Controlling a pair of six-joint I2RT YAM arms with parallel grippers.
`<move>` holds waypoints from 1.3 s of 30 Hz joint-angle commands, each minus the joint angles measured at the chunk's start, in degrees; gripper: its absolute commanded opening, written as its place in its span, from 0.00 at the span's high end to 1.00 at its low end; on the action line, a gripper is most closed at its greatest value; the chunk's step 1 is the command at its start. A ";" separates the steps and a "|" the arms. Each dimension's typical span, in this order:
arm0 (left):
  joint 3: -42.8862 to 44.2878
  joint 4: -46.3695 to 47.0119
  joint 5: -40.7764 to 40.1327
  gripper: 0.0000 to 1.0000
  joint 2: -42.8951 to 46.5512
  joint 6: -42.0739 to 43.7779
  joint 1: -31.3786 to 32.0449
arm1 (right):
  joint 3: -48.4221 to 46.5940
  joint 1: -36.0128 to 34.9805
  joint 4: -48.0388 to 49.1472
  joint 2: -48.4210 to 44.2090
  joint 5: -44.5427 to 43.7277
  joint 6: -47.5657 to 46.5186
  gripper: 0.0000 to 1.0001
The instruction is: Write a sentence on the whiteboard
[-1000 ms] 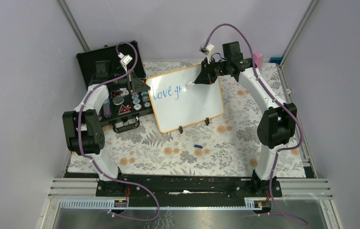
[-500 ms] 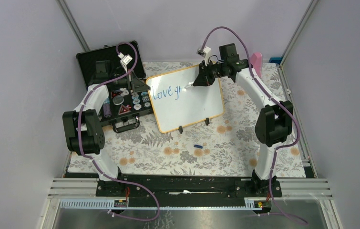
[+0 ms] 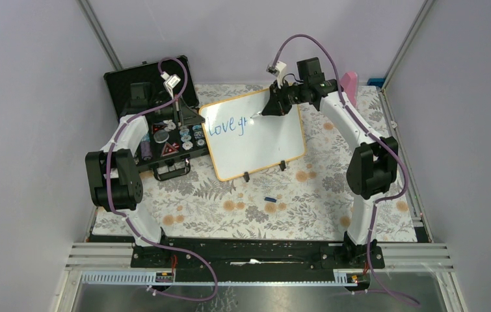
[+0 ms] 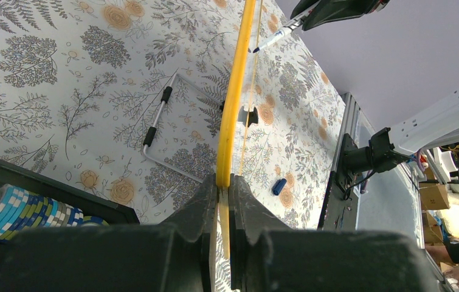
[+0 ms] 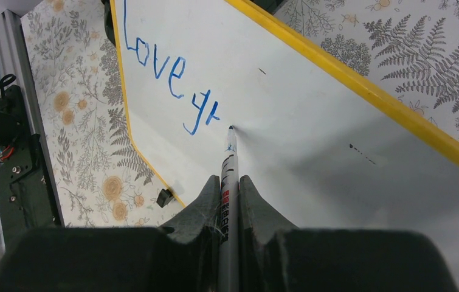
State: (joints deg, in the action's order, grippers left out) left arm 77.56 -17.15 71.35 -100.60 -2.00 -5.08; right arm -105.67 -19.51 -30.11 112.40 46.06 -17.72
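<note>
Nearest me, a small blue piece (image 3: 269, 199) lies on the floral counter (image 3: 333, 195) — too small to identify. Beyond it the whiteboard (image 3: 262, 143) sits mid-counter, seen only edge-on from the left wrist, where my left claw (image 4: 224, 182) is clamped on its yellow rim. Beside it the open black case (image 3: 122, 88) holds poker chips (image 4: 8, 204), partly cut off. Farthest, my right claw (image 5: 230, 185) grips the marker (image 5: 228, 161), tip touching the board after the sentence (image 5: 166, 79) — "Love gr".

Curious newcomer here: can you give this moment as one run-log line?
left gripper clamps whiteboard rim | right gripper holds marker | sentence reads "Love gr"
</note>
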 commanded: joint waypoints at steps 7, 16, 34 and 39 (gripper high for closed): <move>2.16 0.50 0.37 1.00 1.28 1.56 0.51 | -2.98 -0.70 0.22 0.95 -0.76 0.21 1.00; 2.16 0.56 0.38 1.00 1.37 1.56 0.51 | -3.83 -1.41 0.23 1.65 -1.04 0.29 1.00; 2.12 0.54 0.28 1.00 1.19 1.56 0.53 | -0.59 -2.03 0.13 0.51 -1.05 -0.83 1.00; 2.16 0.55 0.27 1.00 1.28 1.56 0.54 | 1.03 -1.94 0.24 -0.57 -1.44 -1.47 1.00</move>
State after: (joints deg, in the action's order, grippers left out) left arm 77.56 -17.15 71.26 -100.60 -2.00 -5.08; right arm -105.84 -20.97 -30.17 113.54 45.71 -17.78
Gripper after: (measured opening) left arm 0.069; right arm 0.158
